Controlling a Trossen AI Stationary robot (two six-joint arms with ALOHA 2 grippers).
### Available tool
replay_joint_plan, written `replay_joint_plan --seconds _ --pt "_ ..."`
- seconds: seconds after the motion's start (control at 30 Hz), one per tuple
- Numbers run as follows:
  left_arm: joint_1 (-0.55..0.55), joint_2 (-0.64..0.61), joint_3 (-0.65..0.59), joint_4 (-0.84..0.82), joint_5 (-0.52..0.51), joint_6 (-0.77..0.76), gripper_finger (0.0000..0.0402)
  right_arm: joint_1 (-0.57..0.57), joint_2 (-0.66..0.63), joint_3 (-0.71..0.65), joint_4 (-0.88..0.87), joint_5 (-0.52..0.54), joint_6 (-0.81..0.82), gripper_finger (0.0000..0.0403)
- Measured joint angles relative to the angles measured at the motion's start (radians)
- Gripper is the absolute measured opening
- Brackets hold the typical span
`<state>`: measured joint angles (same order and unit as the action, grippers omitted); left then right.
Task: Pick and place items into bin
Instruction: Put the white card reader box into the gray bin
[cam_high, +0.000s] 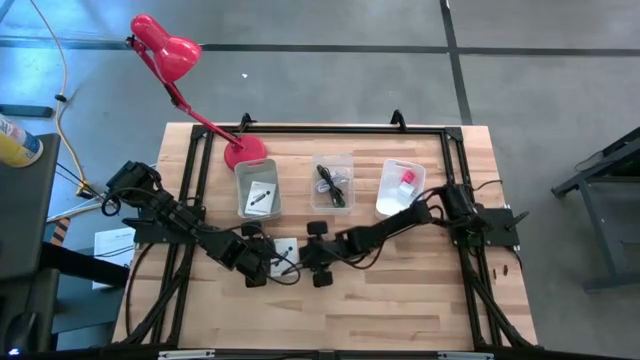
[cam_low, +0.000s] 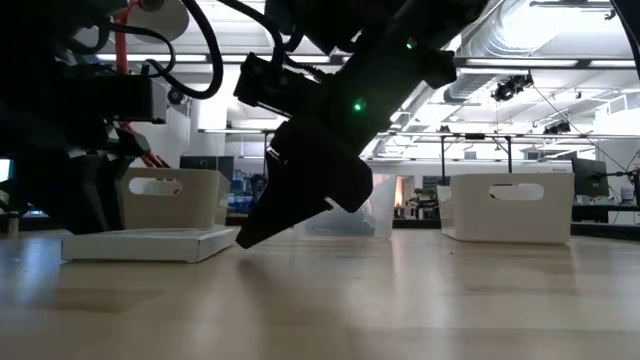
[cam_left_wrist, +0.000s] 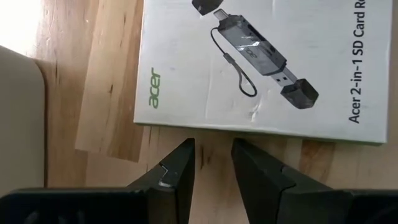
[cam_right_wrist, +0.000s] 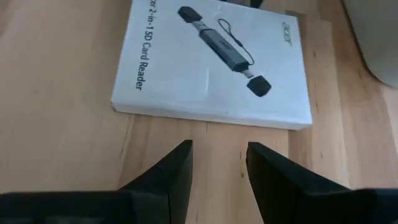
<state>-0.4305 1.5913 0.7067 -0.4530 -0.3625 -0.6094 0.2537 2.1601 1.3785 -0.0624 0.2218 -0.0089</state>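
Observation:
A white flat box printed with a dark card reader (cam_high: 285, 247) lies flat on the table between my two grippers; it also shows as the box (cam_left_wrist: 261, 62), the box (cam_right_wrist: 211, 62) and the box (cam_low: 150, 243). My left gripper (cam_left_wrist: 213, 146) is open by a narrow gap, just short of one long edge of the box. My right gripper (cam_right_wrist: 219, 146) is open too and faces the opposite edge; in the low view the right gripper (cam_low: 250, 235) slants down, its tips close to the tabletop. Neither touches the box.
Three bins stand in a row toward the far edge: a grey bin (cam_high: 258, 190) with a white card, a clear bin (cam_high: 333, 182) with a black cable, a white bin (cam_high: 400, 187) with a pink cube. A red desk lamp (cam_high: 165, 50) stands at far left. Bare wood lies toward the near edge.

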Motion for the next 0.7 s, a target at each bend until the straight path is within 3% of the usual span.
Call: replay_joint_plan --seconds 0.2,0.43,0.7 --pt "0.0 -0.002 0.001 0.004 0.05 -0.006 0.0101 -0.025 0.0 0.0 0.0 -0.083 -0.033 0.0142" --pt "0.003 -0.008 0.001 -0.011 0.067 -0.05 0.0101 -0.057 0.005 0.0 0.009 -0.141 0.037 0.0142" --pt "0.047 -0.008 -0.001 0.021 0.074 0.064 0.0101 -0.058 0.064 0.005 0.08 -0.171 0.076 0.0142"
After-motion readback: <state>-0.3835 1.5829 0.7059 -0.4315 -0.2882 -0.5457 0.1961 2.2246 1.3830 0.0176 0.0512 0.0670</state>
